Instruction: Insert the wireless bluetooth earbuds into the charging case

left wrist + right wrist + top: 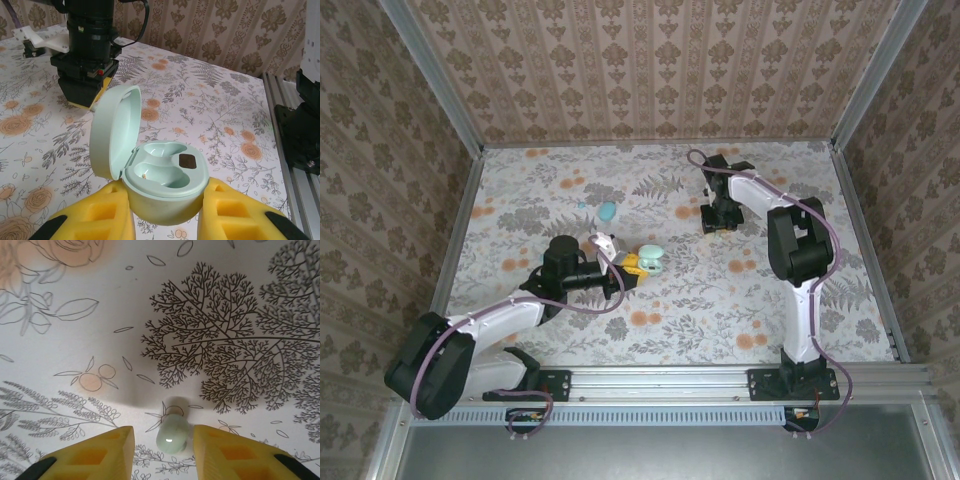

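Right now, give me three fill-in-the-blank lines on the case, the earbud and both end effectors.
The left end effector grips the charging case, whose lid is ____.
Both wells of the case are ____.
On the table, an earbud lies ____ the fingers of the right end effector, untouched.
Missing words: open; empty; between.

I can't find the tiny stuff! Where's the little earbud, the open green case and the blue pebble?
earbud [173,436], right wrist view, on its rounded body.
open green case [165,175], left wrist view, on its inner tray.
blue pebble [608,211], top view, on its middle.
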